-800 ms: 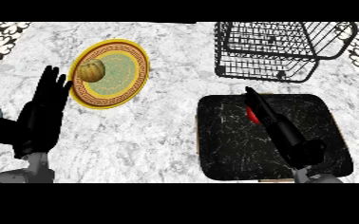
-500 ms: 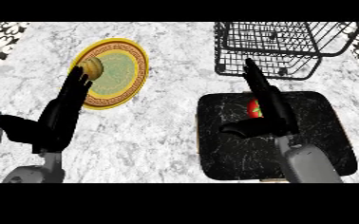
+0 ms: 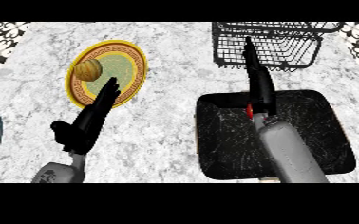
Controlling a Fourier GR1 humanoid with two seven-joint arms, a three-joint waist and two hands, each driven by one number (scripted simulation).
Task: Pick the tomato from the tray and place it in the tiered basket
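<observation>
Right black hand [image 3: 258, 83] stretched long above the black square tray [image 3: 316, 137], fingers straight and pointing toward the black wire tiered basket [image 3: 280, 47]; not closed on anything visible. Small red tomato [image 3: 249, 109] mostly hidden beneath the wrist, only a sliver showing, seemingly on the tray. Left black hand [image 3: 88, 121] open, resting near the yellow-rimmed round plate [image 3: 133, 71] carrying a brown round fruit [image 3: 88, 70]. Risk: reaching past the tomato, or nudging it aside with straight fingers.
</observation>
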